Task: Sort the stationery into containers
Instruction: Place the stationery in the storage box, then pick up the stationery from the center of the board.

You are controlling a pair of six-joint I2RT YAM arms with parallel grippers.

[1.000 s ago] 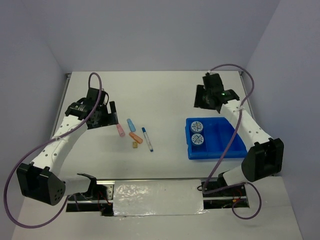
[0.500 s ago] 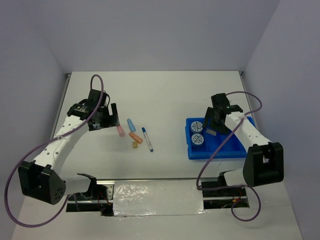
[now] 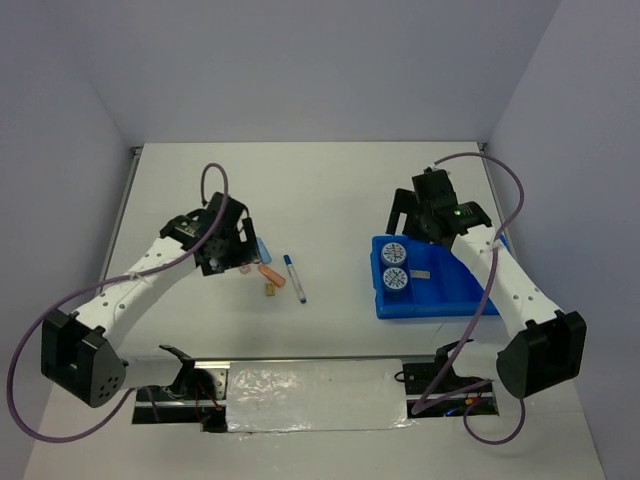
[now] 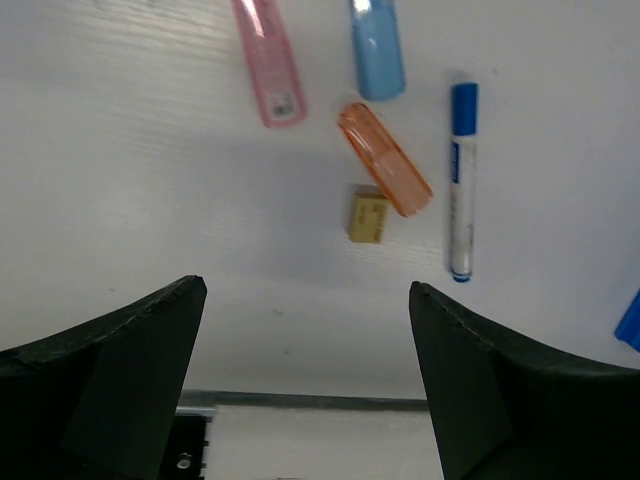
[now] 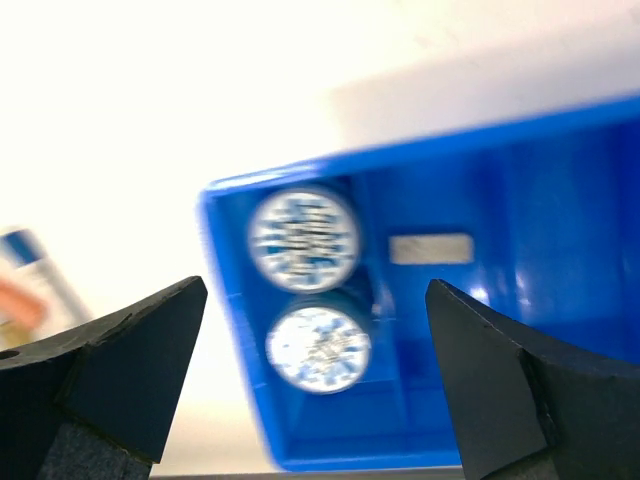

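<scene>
The blue tray [image 5: 560,240] lies under the right gripper [image 5: 315,285], jaws spread and empty, with its tape rolls [image 5: 303,237] centred between them. Ahead of the left gripper [image 4: 307,286], also parted and empty, lie the pen [image 4: 461,180], pink bar [image 4: 268,60], orange bar [image 4: 384,172] and light-blue bar [image 4: 377,48]. The tan block [image 4: 368,214] is nearest. The grey block [image 5: 430,248] sits in the tray, ahead of the right gripper's right finger.

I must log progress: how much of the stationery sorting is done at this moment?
Done: two tape rolls sit in the blue tray, left compartment; the grey block lies in the next one. In hand: nothing; left pincer and right pincer are both open and empty. Left: pink bar, light-blue bar, orange bar, tan block and pen lie on the table.
</scene>
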